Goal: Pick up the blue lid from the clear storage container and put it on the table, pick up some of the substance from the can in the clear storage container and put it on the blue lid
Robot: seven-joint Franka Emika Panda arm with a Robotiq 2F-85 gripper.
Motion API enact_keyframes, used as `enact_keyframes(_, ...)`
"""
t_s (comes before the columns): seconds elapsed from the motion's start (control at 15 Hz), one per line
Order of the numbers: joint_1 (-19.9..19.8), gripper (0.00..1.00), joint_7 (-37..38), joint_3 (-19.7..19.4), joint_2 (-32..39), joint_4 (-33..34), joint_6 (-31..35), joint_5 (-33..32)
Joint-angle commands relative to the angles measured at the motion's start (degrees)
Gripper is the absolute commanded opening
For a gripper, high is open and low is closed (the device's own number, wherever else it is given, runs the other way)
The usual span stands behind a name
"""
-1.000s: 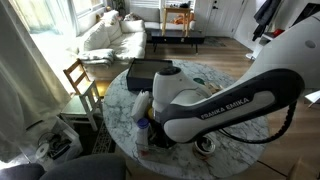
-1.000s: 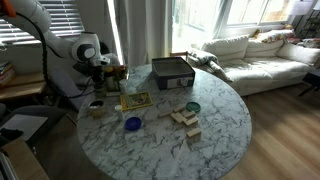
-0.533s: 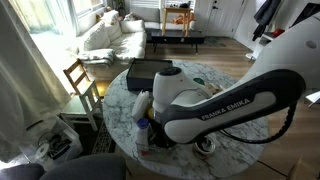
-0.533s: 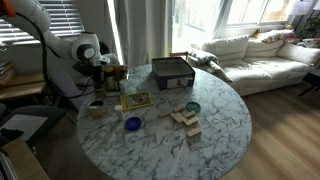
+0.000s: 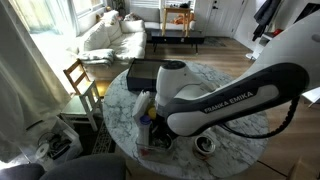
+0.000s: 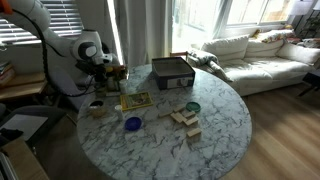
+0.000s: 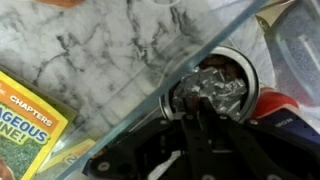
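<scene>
- Right now the pincer [image 7: 196, 122] hangs just over the can [image 7: 238, 66], tips at the crinkly silvery substance [image 7: 215, 92]; jaws are nearly together, likely pinching it.
- That can sits inside the clear storage container [image 7: 150, 82].
- Well apart, the blue lid [image 6: 133, 124] already lies on the surface [image 6: 215, 135].
- Step, as I judge it: grabbing substance. Next needs a lift, then a carry to the lid.

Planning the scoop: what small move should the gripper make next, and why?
Probably lift up out of the can: the gripper has closed, likely on the substance, and the blue lid already lies on the table, waiting for substance.
</scene>
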Motion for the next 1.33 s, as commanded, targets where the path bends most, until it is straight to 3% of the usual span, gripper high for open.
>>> enact_keyframes(0.0, -0.74, 0.03, -2.22, 0.35, -2.36, -2.44, 2.26, 0.19)
enact_keyframes(0.87, -2.48, 0.03, -7.89, 0.93, -12.57, -4.41, -1.66, -0.01)
enact_keyframes(1.27, -3.37, 0.03, -9.24, 0.83, -20.76, -6.76, -7.2, -1.09)
